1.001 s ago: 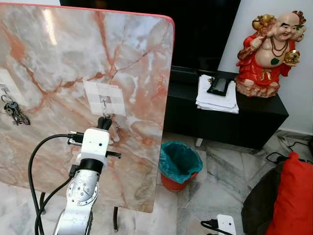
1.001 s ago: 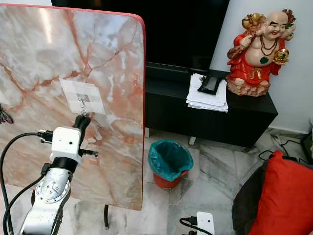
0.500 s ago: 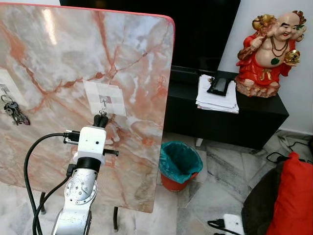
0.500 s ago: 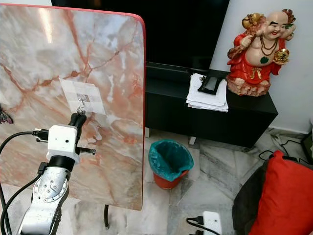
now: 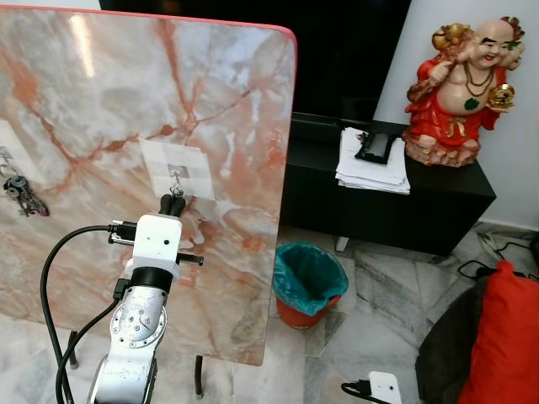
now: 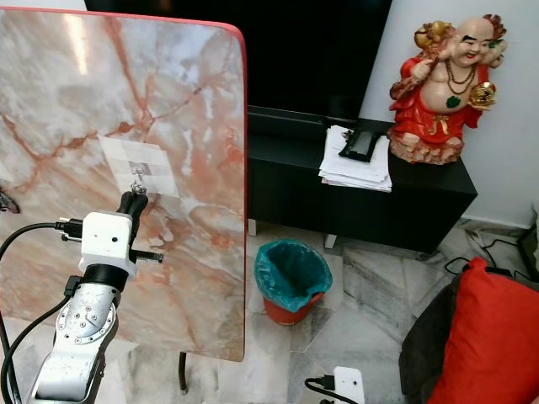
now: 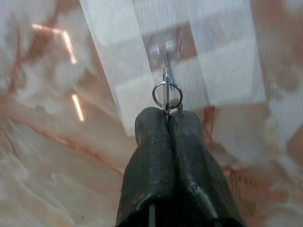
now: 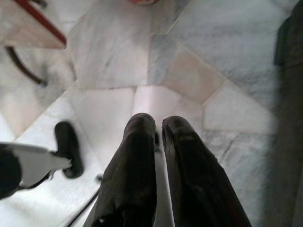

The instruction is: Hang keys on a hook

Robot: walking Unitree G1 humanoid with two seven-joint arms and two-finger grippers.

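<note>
- From my head, I see my left gripper (image 5: 173, 203) lifted up to the tall slab of pink and white marble with a red edge (image 5: 236, 101). The slab stands upright in front of me.
- On the slab is a pale square sticky patch (image 5: 178, 168) with a small silver metal hook (image 5: 178, 175) in its middle. My black finger tips sit just under that hook, so the hook lies straight up from my gripper.
- My left arm is the near one. My right arm hangs down, well apart from the slab.
- Far over on my left side, a dark bunch of other keys (image 5: 18, 192) hangs from a second hook.
- From my left wrist, I see my two black fingers (image 7: 151, 156) pressed tight together, and they pinch a thin silver key ring (image 7: 166, 94).
- The ring stands on its edge, up from my finger tips. Its top touches or crosses the stem of the hook (image 7: 165, 52). I cannot tell if the ring is over the hook tip yet. The keys themselves are hidden by my fingers.
- I think the next move must go up along the stem and then let the ring drop on.
- From my right wrist, I see my right gripper (image 8: 158, 125) pointing down at the grey and white marble floor tiles (image 8: 227, 56). Its fingers are nearly together with a thin gap, and they hold nothing.
</note>
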